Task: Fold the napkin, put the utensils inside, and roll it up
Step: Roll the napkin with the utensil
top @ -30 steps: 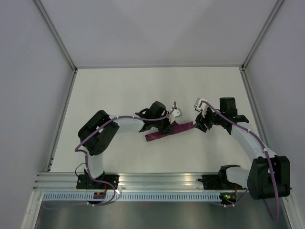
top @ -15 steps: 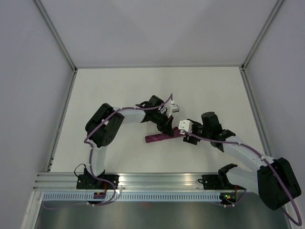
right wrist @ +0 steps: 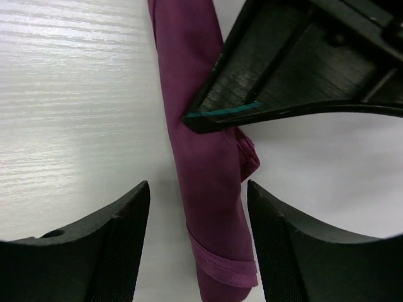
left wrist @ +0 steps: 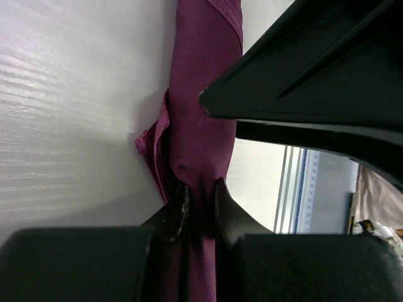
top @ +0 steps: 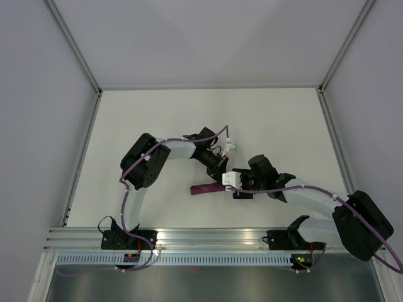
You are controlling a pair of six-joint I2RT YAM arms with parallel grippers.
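Note:
The napkin [top: 204, 188] is a tight plum-purple roll lying on the white table. In the left wrist view the napkin [left wrist: 201, 94] runs up from my left gripper [left wrist: 200, 192], which is shut on the roll partway along. In the top view my left gripper [top: 221, 171] is at the roll's right part. My right gripper [top: 235, 187] is open and low over the roll; in the right wrist view its fingers straddle the napkin [right wrist: 204, 157] around the gripper's middle [right wrist: 196, 192]. The utensils are not in view.
The two grippers are very close together: a left finger [right wrist: 302, 69] fills the upper right of the right wrist view, and a right finger [left wrist: 315, 75] crosses the left wrist view. The metal rail [top: 208, 236] runs along the table's near edge.
My right arm has swung in from the right of the roll to sit over its right end. The roll and my left gripper have shifted a little toward the near side.

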